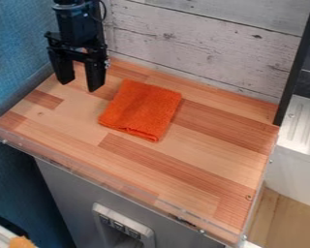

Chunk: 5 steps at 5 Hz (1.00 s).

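Bright, soft light on wooden countertop [216, 155]; faint shadow beside orange cloth [142, 109].

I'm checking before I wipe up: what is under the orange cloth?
The orange cloth lies on the wooden countertop, which shows all around its edges. Anything directly beneath it is covered from view.

Open room spans the counter [206, 155], blocked behind by the plank wall [212, 55].

Orange cloth [142, 110], folded, flat on wooden counter [203, 138].
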### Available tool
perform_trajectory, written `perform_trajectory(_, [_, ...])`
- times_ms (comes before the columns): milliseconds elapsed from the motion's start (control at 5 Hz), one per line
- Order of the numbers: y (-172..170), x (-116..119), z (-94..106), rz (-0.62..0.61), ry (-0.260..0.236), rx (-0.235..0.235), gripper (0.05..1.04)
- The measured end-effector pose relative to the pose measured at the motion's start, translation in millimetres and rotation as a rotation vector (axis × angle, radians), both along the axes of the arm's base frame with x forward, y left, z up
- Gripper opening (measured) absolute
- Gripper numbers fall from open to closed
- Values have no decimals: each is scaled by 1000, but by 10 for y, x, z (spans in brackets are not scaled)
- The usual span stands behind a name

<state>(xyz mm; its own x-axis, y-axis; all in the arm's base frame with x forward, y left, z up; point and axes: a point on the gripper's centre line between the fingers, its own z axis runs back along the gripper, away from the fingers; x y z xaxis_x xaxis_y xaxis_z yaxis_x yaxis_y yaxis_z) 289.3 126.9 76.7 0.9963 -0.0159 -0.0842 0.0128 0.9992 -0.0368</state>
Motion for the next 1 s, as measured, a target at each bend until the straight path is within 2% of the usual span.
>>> perform_trajectory(1000, [-418,374,46,-227,-93,35,999])
